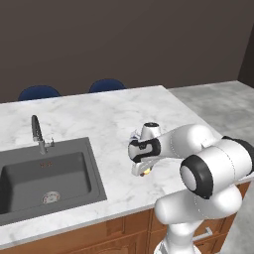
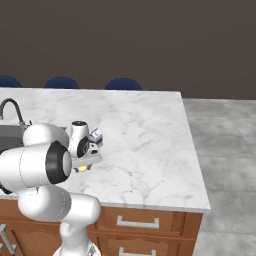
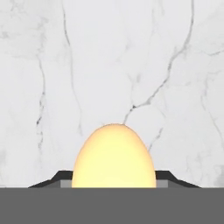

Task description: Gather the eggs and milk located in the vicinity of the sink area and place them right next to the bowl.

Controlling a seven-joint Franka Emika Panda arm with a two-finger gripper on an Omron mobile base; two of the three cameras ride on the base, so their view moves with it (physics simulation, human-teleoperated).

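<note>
The pale-yellow egg sits between my gripper's two dark fingertips, whose pads press against its sides. From the base views, the gripper points down at the marble counter to the right of the sink, with the egg at its tip, close to the surface. The milk carton, white with a blue label, stands just behind the hand, partly hidden by it. The red bowl is out of view.
The dark curved faucet rises behind the sink. Blue chair backs stand along the counter's far edge. The white marble counter stretches wide to the right of the hand. Wooden drawers run below its front edge.
</note>
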